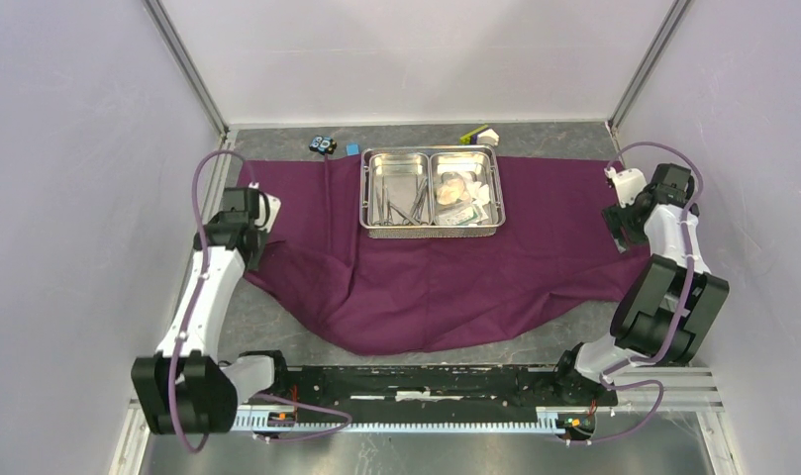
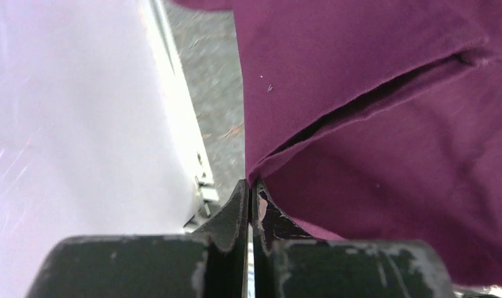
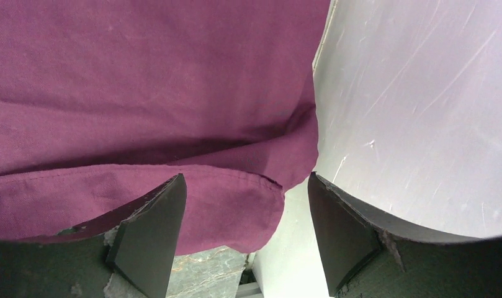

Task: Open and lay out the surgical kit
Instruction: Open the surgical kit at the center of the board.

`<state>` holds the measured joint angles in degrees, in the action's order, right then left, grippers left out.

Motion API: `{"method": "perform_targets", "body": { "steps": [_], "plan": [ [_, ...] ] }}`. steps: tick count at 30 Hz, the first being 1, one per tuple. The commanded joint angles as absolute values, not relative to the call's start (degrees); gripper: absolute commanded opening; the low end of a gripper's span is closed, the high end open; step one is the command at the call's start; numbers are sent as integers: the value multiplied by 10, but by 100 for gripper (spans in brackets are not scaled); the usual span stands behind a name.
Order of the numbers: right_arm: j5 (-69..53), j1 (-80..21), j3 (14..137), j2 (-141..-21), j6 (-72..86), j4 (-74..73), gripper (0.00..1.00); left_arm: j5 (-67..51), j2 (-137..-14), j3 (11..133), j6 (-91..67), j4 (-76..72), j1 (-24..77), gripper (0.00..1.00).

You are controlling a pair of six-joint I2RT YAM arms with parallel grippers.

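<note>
The dark purple cloth [image 1: 436,277] lies spread across the table with its near edge sagging in a curve. On its far middle stands the two-compartment steel tray [image 1: 432,234]. Tweezers and forceps [image 1: 396,206] lie in the tray's left half, gauze and packets [image 1: 460,193] in its right half. My left gripper [image 1: 255,237] is at the cloth's left edge. In the left wrist view it [image 2: 251,184] is shut, with a fold of cloth [image 2: 372,143] running into the tips. At the right edge my right gripper [image 1: 619,233] [image 3: 245,180] stands open over a loose cloth corner [image 3: 236,205].
Pale side walls [image 2: 80,124] stand close to both grippers [image 3: 422,112]. Behind the tray lie a small blue block [image 1: 352,149], a small black item [image 1: 323,144] and a yellow-green and white piece [image 1: 480,134]. The arms' black base rail [image 1: 426,381] runs along the near edge.
</note>
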<state>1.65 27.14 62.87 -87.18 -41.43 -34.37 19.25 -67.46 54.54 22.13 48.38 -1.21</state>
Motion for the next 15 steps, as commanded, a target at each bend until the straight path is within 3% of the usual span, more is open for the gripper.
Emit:
{"method": "perform_targets", "body": {
  "steps": [1, 15],
  "plan": [
    [-14, 272, 666, -884, -435, -349, 78, 258, -602, 512, 281, 555, -20, 2],
    [-47, 272, 685, -893, -448, -369, 79, 404, -463, 411, 318, 582, -22, 2]
  ]
}}
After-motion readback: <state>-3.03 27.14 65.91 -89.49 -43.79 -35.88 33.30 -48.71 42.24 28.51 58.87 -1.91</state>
